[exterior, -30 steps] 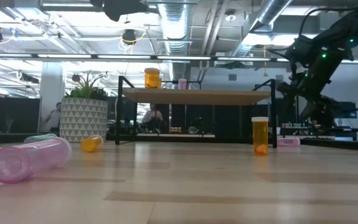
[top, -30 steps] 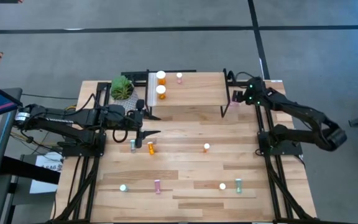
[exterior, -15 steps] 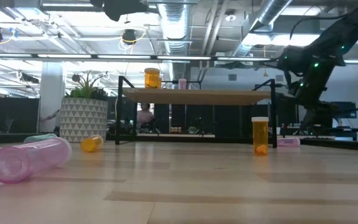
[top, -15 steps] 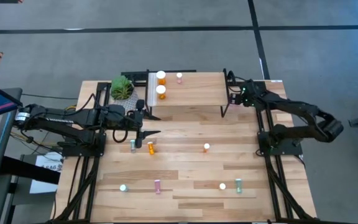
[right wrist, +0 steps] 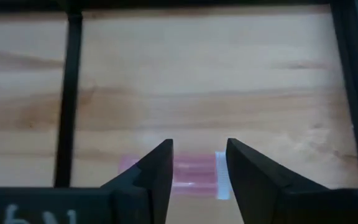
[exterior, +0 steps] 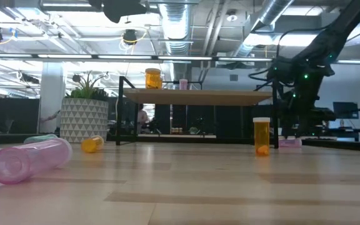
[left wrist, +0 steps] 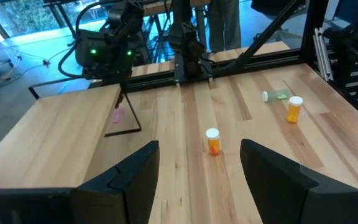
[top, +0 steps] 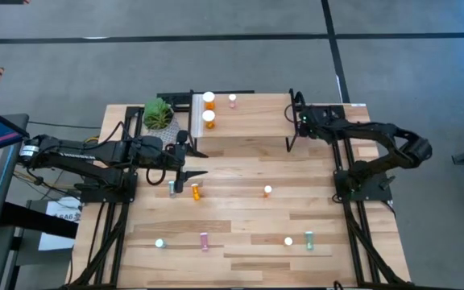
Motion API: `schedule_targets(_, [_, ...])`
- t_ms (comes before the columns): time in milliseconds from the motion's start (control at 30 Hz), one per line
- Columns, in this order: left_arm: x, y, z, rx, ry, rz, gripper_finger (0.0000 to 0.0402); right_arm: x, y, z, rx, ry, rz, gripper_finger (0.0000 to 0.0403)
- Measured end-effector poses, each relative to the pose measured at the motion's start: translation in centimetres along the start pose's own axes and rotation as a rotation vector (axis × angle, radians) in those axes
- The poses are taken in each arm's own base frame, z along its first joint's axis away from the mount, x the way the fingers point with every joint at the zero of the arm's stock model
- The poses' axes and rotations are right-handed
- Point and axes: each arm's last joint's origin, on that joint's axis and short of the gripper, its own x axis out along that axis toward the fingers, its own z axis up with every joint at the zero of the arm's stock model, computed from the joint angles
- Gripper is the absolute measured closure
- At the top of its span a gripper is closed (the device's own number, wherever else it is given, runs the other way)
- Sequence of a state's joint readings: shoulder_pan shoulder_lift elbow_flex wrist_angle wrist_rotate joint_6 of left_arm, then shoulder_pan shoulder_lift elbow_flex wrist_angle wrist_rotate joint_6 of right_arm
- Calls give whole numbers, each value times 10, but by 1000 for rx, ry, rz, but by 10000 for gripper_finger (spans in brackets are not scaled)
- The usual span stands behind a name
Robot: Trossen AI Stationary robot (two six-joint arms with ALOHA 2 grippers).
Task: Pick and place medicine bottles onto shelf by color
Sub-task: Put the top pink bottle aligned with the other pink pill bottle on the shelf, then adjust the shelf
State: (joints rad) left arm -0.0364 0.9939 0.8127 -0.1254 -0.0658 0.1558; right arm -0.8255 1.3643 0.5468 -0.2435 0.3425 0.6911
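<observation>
1. On the shelf (top: 248, 121), three medicine bottles are standing already: two larger orange bottles (top: 209, 110) near the white-strip end and one small pink bottle (top: 233, 100) beside them. You are looking at a task that seems well short of half done.
2. At the shelf's right end, your right gripper (right wrist: 197, 163) is hanging low over a pink bottle lying on its side (right wrist: 185, 171) on the tabletop, just beside the shelf's black leg (right wrist: 69, 93). Its jaws are spread astride the bottle and not yet pinching it.
3. Your left gripper (top: 196, 161) is waiting near the shelf's left front corner, jaws spread and holding nothing.
4. Across the tabletop (top: 240, 217), seven more bottles are waiting: a teal one (top: 172, 188) and an orange one (top: 196, 192) just ahead of the left gripper, a capped orange one (top: 267, 191) at the middle, and four along the near edge.
5. Beside the shelf's left end, a potted plant (top: 157, 113) is crowding the approach. For the right arm, the shelf's leg and frame are the likeliest things to snag, judging by how close they are standing.
</observation>
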Motion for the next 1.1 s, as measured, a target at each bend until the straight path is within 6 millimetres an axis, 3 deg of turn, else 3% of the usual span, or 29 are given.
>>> schedule_targets(233, [0,0,0,-2,-3,1,189,-8,1,-15,-55,118,-1,235])
schedule_targets(533, [0,0,1,-10,-9,1,189,-43,9,-43,-91,212,38,232])
schedule_targets(833, [0,0,1,-10,-12,2,189,-83,-8,-48,-50,116,42,230])
schedule_targets(1100, [0,0,1,-9,-11,2,189,-127,-18,-52,-103,5,316,237])
